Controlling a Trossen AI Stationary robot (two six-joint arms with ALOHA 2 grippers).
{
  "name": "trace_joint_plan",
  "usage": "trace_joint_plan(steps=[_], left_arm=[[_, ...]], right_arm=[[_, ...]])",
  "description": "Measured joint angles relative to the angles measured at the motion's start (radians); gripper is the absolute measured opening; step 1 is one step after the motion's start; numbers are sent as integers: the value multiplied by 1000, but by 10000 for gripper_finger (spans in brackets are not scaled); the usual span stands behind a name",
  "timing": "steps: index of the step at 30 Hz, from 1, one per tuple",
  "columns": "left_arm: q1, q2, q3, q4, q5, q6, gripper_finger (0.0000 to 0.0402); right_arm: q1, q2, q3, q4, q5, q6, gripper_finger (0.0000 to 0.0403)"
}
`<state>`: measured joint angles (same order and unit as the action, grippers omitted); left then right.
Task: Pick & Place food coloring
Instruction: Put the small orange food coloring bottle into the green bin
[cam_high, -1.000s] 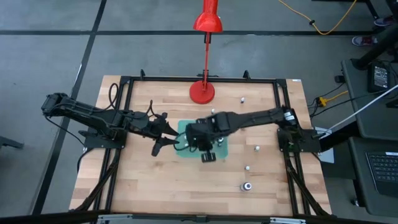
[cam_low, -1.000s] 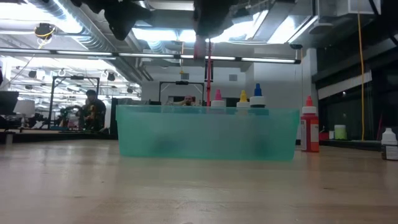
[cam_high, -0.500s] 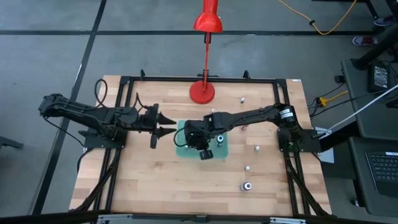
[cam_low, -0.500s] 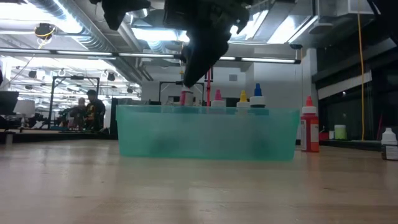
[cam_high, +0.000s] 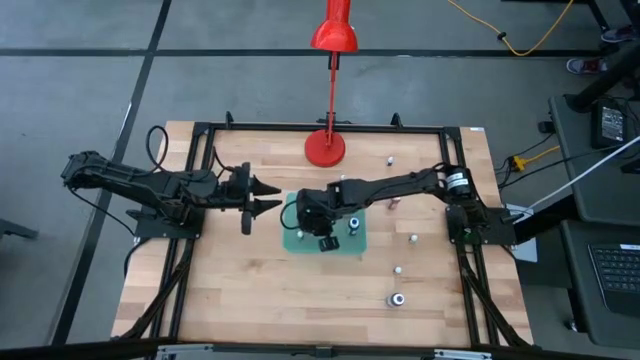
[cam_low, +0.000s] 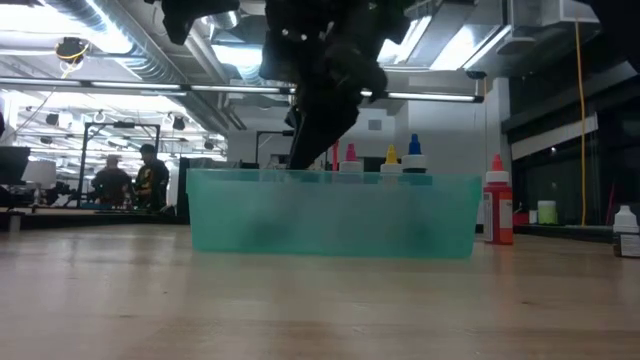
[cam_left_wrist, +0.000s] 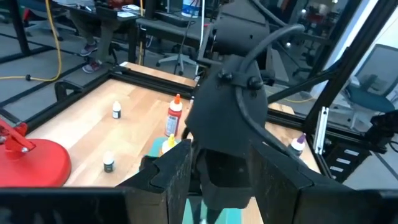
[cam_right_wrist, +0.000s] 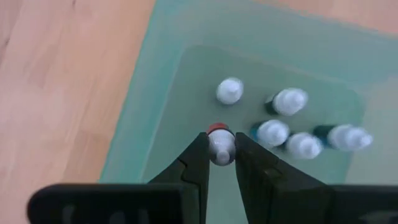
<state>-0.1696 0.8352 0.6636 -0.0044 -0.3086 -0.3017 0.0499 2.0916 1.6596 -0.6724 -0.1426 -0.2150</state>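
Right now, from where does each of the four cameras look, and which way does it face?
High view: above the table, facing straight down; both arms show.
Low view: at table-top height, facing level at the green tray; an arm reaches down from above.
Left wrist view: on the left arm, facing the right arm over the tray; its own fingers show.
Right wrist view: faces down into the tray; the right pincer grips a small bottle.
All four views share the tray.
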Motion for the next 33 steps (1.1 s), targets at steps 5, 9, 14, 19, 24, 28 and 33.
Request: trace_joint_plan(steps=[5, 9, 14, 19, 24, 28, 33], left_arm=[[0, 0, 0, 0, -14, -2, 148], [0, 0, 0, 0, -15, -2, 146], [0, 0, 0, 0, -21, -1, 146], [0, 0, 0, 0, -39, 0, 146], [0, 0, 0, 0, -39, 0, 145], [0, 0, 0, 0, -39, 0, 145], [0, 0, 0, 0, -39, 1, 146]], right_arm=[[-13, 7, 7, 7, 1, 0, 68], [-13, 18, 7, -7, 1, 8, 68], [-13, 45, 8, 1, 1, 28, 68], [-13, 68, 8, 3, 1, 41, 68], [-13, 73, 8, 11, 3, 51, 68], [-13, 73, 8, 17, 7, 51, 70], [-13, 73, 8, 21, 8, 51, 83]])
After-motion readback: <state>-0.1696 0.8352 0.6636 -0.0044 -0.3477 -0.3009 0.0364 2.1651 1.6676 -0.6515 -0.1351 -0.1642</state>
